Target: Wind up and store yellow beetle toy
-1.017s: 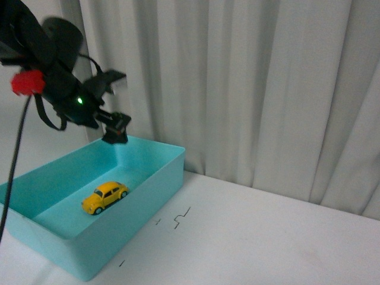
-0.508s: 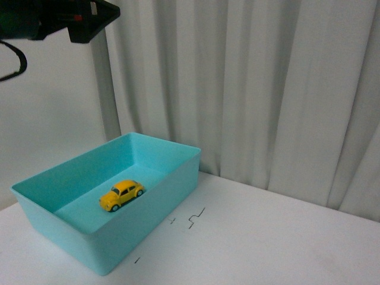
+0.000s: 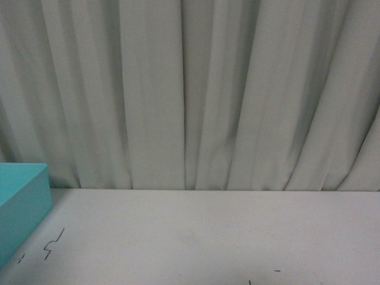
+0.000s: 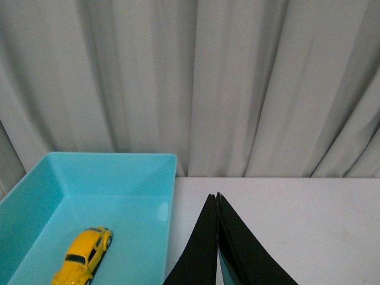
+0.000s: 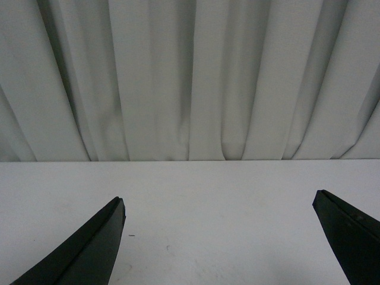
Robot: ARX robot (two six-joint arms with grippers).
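Now, on my left wrist feed, the yellow beetle toy (image 4: 82, 263) lies on the floor of the turquoise bin (image 4: 169, 196), and my left claw (image 4: 217, 199) sits with fingers pressed together, empty, over the white table (image 4: 309, 225) just beside the bin. Front camera shows only a bin corner (image 3: 24, 202), the table and the gray curtain (image 3: 196, 89). Rightmost, my right claw (image 5: 218, 205) hangs spread wide above bare table, holding nothing.

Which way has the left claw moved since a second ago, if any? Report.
Yes: the left claw rose off the far rim of the teal bin, out of front view.
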